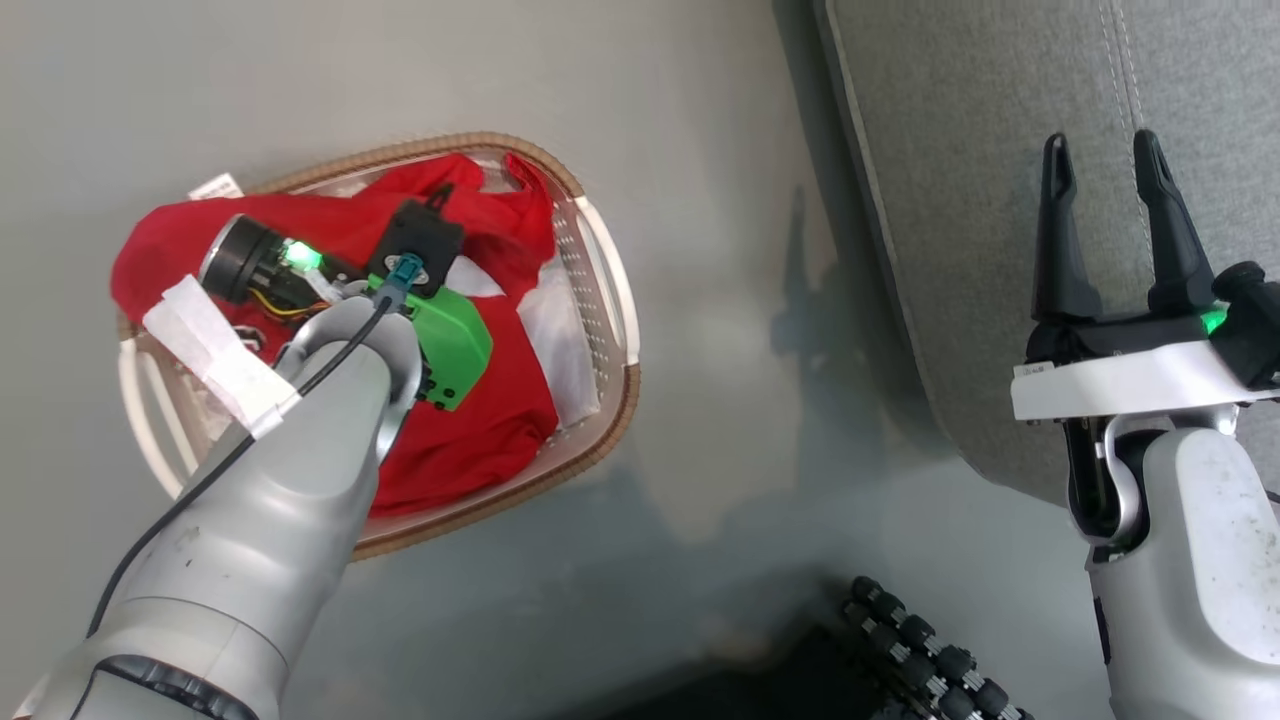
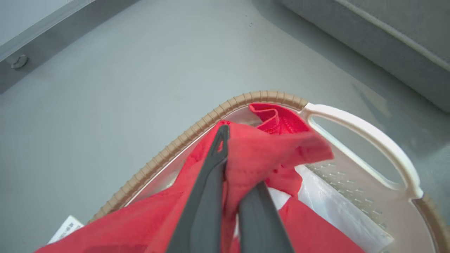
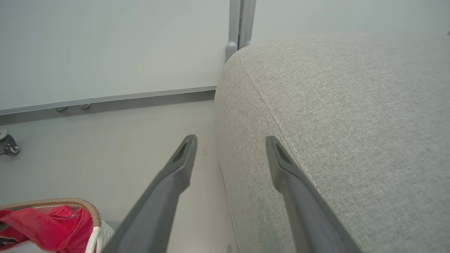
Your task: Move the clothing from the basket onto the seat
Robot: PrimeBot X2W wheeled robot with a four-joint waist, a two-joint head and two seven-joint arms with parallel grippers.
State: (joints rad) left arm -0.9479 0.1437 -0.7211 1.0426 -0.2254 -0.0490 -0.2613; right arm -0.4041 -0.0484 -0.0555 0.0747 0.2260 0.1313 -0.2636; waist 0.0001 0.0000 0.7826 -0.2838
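Pinching red clothing (image 2: 281,147) inside single basket (image 1: 622,400), left gripper (image 2: 232,162) clamped on fold; right gripper (image 1: 1105,160) spread apart above seat (image 1: 980,200) edge; tag (image 1: 215,187) writing unreadable.

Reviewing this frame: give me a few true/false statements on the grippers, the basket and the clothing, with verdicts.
1. The left gripper is shut on red clothing over the basket. True.
2. The right gripper holds a garment. False: it is open and empty, above the edge of the seat.
3. The basket stands on the seat. False: it stands on the floor, apart from the seat.
4. A white sheet lies in the basket beside the clothing. True.
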